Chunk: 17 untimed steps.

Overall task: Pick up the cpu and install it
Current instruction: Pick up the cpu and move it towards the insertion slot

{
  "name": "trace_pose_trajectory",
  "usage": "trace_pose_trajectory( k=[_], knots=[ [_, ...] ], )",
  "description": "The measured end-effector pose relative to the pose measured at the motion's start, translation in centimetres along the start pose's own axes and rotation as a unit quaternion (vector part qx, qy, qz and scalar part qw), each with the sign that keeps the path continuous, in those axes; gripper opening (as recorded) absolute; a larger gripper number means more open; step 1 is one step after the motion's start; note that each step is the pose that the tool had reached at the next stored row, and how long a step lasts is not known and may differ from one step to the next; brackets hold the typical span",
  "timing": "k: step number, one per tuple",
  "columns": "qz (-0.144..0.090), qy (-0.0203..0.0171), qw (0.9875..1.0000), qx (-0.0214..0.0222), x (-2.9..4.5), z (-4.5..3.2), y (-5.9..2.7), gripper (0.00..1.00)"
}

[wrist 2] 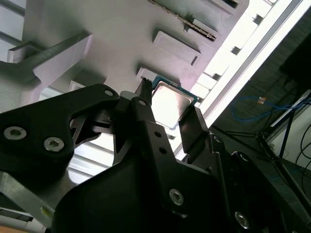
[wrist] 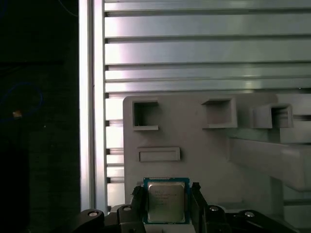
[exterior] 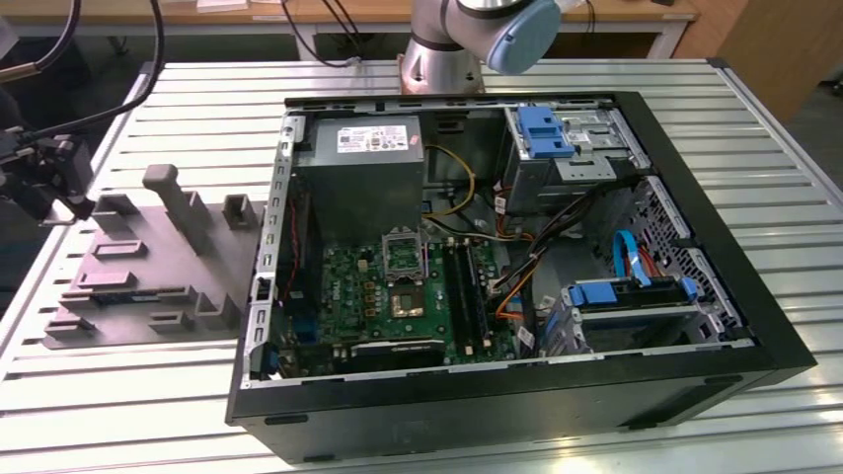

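The cpu (wrist: pixel 166 203), a small square chip with a pale metal top and a green rim, sits between my two black fingers (wrist: pixel 137 198) in both wrist views. My gripper (wrist: pixel 166 199) is shut on the cpu (wrist 2: pixel 170 103), a finger against each of two opposite edges. It is over the outer edge of the grey fixture plate (wrist: pixel 204 145). In the exterior view my gripper (exterior: pixel 59 190) hangs at the far left, beside the fixture plate (exterior: pixel 145 276). The green motherboard (exterior: pixel 382 286) lies in the open computer case (exterior: pixel 527 395), with its silver socket frame (exterior: pixel 401 247) near the middle.
The fixture plate carries raised blocks and pockets (exterior: pixel 172 202). Inside the case are a grey metal box with a white label (exterior: pixel 362 158), blue drive brackets (exterior: pixel 543 130), loose cables (exterior: pixel 527 267) and a blue cable (exterior: pixel 630 259). The slatted metal table (exterior: pixel 132 395) lies around them, its edge (wrist: pixel 92 97) close to my gripper.
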<state>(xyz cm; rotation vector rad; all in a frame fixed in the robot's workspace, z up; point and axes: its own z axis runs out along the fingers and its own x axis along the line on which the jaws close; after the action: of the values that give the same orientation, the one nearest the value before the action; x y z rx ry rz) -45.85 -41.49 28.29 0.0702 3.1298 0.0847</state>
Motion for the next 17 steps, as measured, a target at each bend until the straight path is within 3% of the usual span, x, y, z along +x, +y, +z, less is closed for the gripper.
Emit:
trace_pose_trajectory(
  k=[9,17],
  knots=[
    [0.000,0.0000,1.0000,0.0000,-0.01,-1.08,0.06,0.47],
    [0.000,0.0000,1.0000,0.0000,-0.02,-2.86,0.16,0.47]
  ],
)
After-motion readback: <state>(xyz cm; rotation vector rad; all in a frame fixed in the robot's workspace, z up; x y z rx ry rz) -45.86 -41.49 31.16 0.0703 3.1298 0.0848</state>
